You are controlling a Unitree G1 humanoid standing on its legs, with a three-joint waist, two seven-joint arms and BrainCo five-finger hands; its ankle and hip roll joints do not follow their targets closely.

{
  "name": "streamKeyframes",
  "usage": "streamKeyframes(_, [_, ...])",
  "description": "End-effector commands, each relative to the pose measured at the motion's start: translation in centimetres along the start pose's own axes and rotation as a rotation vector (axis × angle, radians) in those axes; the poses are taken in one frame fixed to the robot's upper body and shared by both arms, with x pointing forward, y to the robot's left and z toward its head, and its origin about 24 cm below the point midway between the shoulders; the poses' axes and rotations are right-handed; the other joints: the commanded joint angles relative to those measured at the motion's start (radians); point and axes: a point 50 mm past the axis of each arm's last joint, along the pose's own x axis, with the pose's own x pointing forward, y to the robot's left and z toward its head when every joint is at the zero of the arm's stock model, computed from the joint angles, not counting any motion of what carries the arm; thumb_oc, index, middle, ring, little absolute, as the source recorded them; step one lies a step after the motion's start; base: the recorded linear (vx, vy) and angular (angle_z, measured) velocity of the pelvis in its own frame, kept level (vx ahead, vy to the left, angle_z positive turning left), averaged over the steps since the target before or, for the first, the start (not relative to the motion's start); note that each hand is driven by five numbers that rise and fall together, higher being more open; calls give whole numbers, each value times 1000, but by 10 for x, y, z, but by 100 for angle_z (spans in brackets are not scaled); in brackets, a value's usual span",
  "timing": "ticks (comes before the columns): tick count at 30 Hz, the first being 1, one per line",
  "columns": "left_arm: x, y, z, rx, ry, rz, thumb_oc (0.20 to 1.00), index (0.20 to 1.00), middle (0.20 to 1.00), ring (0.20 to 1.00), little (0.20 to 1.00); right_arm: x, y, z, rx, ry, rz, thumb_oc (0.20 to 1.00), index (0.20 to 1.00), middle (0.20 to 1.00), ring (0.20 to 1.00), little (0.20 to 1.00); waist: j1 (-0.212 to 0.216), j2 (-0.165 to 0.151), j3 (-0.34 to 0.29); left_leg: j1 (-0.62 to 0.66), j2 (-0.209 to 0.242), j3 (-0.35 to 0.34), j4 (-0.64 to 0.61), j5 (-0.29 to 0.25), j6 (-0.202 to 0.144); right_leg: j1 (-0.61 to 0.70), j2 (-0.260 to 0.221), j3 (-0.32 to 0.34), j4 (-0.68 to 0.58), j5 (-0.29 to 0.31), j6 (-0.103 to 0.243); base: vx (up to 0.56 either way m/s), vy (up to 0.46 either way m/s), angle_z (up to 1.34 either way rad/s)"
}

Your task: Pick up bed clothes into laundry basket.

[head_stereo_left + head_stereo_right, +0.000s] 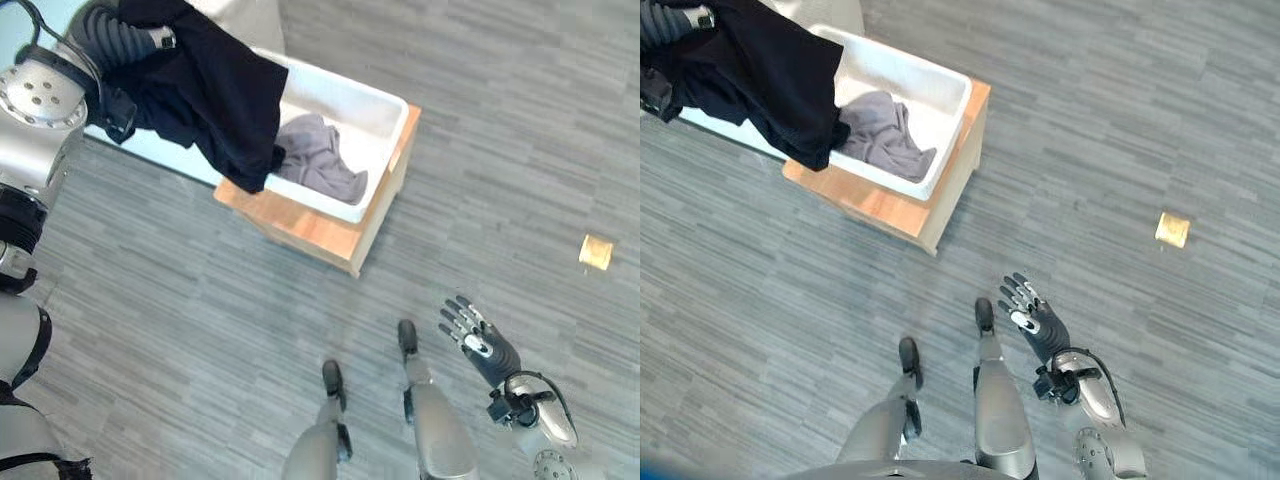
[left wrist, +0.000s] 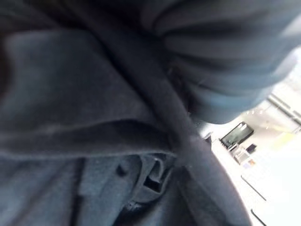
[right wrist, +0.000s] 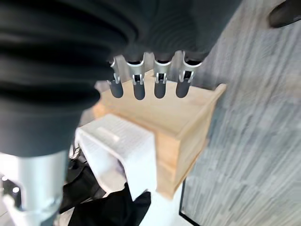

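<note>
So the right hand (image 1: 478, 343) is hanging low on the right over bare floor (image 1: 520, 120), fingers spread out straight, nothing in it and nothing touching it. The left hand is buried in a black garment (image 1: 215, 85) up at the far left, so I honestly can't tell whether its fingers are curled or loose under there; the left wrist view is mostly dark folds of that cloth (image 2: 84, 117) right up against the camera. The black piece droops over the near-left rim of the white laundry basket (image 1: 375, 105), its bottom edge hanging past the rim down toward the wooden stand (image 1: 300, 225) the basket sits on. Inside the basket there's already a grey garment (image 1: 320, 160) bunched up against the near wall. The right wrist view gives a side angle the head cameras don't: the wooden stand as a box (image 3: 183, 127), the white basket (image 3: 127, 150) on top of it, and some black cloth (image 3: 117, 209) hanging down beside it. Lots of open floor to the right and near side of the stand, with a small yellow square (image 1: 596, 251) lying well off to the right.
</note>
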Motion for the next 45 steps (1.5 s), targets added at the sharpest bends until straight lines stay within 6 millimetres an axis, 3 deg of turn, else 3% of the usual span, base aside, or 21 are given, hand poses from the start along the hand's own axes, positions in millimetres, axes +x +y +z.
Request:
streamKeyframes(1, [-2, 73, 59, 4, -185, 277, 200, 200, 200, 200, 200, 4, 8, 28, -26, -143, 52, 1000, 1000, 1000, 1000, 1000, 12, 24, 0, -18, -18, 36, 5, -20, -20, 83, -30, -36, 12, -111, 112, 23, 19, -5])
streamKeyframes(7, [1, 82, 89, 8, -263, 308, 200, 200, 200, 200, 200, -5, 5, 25, -34, -119, 45, 1000, 1000, 1000, 1000, 1000, -3, 59, 18, -51, -25, 49, 5, -25, -21, 40, -31, -25, 12, -101, 119, 18, 24, -1])
streamKeyframes(11, [5, 75, 88, 34, -256, 287, 200, 200, 200, 200, 200, -10, 3, 23, -42, -105, 31, 1000, 1000, 1000, 1000, 1000, -13, 68, 30, -64, -25, 64, 5, -28, -21, 19, -31, -17, 12, -97, 120, 21, 19, -13])
streamKeyframes(20, [14, 39, 35, 116, -61, 197, 200, 200, 200, 200, 200, -16, -2, 20, -48, -93, -12, 1000, 1000, 1000, 1000, 1000, -53, 51, 70, -101, -17, 89, 5, -25, -24, -27, -22, -5, 12, -86, 119, -1, -3, -9])
streamKeyframes(23, [13, 17, -7, 179, 105, 143, 200, 200, 200, 200, 200, -18, -7, 18, -58, -92, -59, 1000, 1000, 1000, 1000, 1000, -77, 17, 83, -126, -7, 101, 5, -24, -23, -61, -11, 8, 12, -80, 117, -10, -13, -9])
streamKeyframes(25, [13, 15, -12, 194, 130, 158, 200, 200, 200, 200, 200, -17, -7, 17, -55, -91, -62, 1000, 1000, 1000, 1000, 1000, -81, 4, 89, -139, -3, 101, 5, -22, -23, -74, -10, 7, 12, -78, 116, -16, -23, -12])
streamKeyframes(26, [13, 15, -12, 194, 130, 158, 545, 545, 545, 545, 545, -17, -7, 17, -56, -91, -62, 1000, 1000, 1000, 1000, 1000, -81, 4, 88, -139, -3, 101, 5, -22, -23, -74, -10, 7, 12, -78, 116, -11, -12, -4])
streamKeyframes(27, [14, 15, -10, 178, 123, 167, 689, 689, 689, 689, 689, -17, -6, 17, -60, -90, -56, 1000, 1000, 1000, 1000, 1000, -80, 1, 89, -143, -3, 99, 5, -22, -23, -77, -8, 7, 12, -78, 116, -8, -10, -4])
streamKeyframes(28, [14, 14, -8, 176, 114, 170, 1000, 1000, 1000, 1000, 1000, -17, -6, 18, -63, -89, -53, 1000, 1000, 1000, 1000, 1000, -79, -1, 90, -146, -3, 98, 5, -21, -23, -79, -8, 5, 12, -78, 115, -14, -19, -4])
streamKeyframes(39, [19, 1, 32, 101, -110, 172, 1000, 1000, 1000, 1000, 1000, -22, -7, 20, -140, -60, -28, 1000, 1000, 1000, 1000, 1000, -43, 9, 79, -124, -5, 71, 5, -20, -25, -44, -11, -8, 12, -88, 111, -7, -12, 3])
streamKeyframes(44, [-2, -7, 26, 8, -201, 160, 1000, 1000, 1000, 1000, 1000, -21, -7, 24, -177, -70, -26, 1000, 1000, 1000, 1000, 1000, -7, 33, 60, -83, -7, 61, 5, -22, -26, -2, -12, -18, 12, -99, 107, 1, -11, 2])
streamKeyframes(45, [-14, -12, 20, -86, -239, 165, 1000, 1000, 1000, 1000, 1000, -20, -6, 23, -180, -76, -32, 1000, 1000, 1000, 1000, 1000, 13, 35, 50, -67, -6, 57, 5, -21, -27, 16, -13, -22, 12, -107, 103, 10, -40, 10])
